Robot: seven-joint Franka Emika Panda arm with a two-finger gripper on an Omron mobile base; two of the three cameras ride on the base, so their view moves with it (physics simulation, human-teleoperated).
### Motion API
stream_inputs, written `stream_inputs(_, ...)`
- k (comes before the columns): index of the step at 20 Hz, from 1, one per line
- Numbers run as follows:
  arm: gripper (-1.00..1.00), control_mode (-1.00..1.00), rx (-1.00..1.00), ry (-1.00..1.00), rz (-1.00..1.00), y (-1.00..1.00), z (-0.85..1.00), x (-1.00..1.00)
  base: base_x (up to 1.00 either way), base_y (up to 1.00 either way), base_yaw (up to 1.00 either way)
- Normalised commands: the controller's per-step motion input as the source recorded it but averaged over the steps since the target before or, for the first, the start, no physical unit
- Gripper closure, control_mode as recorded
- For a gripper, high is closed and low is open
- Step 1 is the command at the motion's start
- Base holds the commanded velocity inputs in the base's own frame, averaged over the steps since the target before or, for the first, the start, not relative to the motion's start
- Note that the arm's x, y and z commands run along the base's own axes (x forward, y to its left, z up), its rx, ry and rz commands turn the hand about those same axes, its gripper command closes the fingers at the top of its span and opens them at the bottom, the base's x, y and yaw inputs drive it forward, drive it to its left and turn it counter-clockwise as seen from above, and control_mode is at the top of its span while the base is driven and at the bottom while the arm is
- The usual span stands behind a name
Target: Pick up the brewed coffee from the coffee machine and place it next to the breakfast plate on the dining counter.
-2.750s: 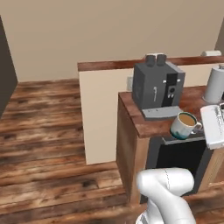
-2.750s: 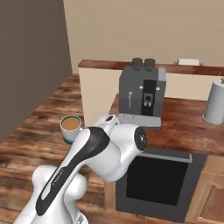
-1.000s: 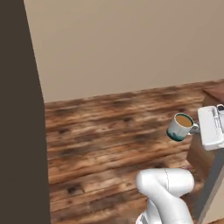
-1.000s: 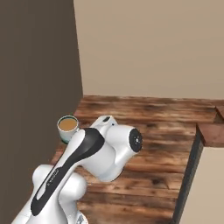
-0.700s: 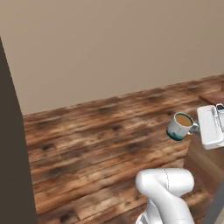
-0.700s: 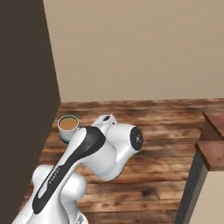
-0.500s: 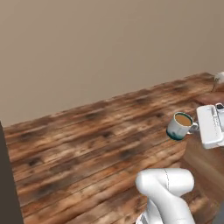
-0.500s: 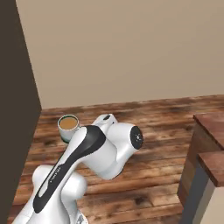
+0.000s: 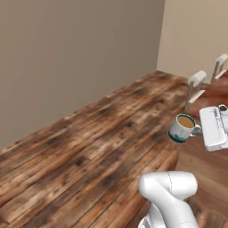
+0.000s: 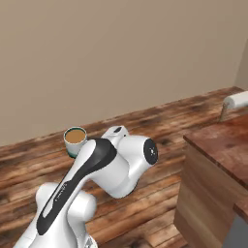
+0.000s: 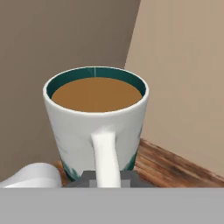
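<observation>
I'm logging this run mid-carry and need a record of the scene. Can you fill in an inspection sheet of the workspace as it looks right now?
Surface: reddish-brown wooden counter at right, bare where visible; wood plank floor ahead.
Job's things: mug of coffee held upright in the air, filled with light brown coffee, handle toward the hand camera.
Clutter: nothing seen.
Grippers: gripper shut on the mug's handle, finger tips mostly hidden behind it.
Cables: nothing seen.
Surroundings: plain beige walls meeting at a corner; pale stool backs by the counter's far side.
</observation>
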Motion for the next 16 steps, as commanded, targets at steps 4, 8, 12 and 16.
stream_inputs(4,1.0,1.0,0.0,0.0,0.0,0.0,0.0,0.0,1.0,0.24,-0.55)
stream_inputs(8,1.0,1.0,0.0,0.0,0.0,0.0,0.0,0.0,1.0,0.4,-0.55)
stream_inputs(12,1.0,1.0,0.0,0.0,0.0,0.0,0.0,0.0,1.0,0.6,-0.56)
stream_inputs(16,1.0,1.0,0.0,0.0,0.0,0.0,0.0,0.0,1.0,0.78,-0.6)
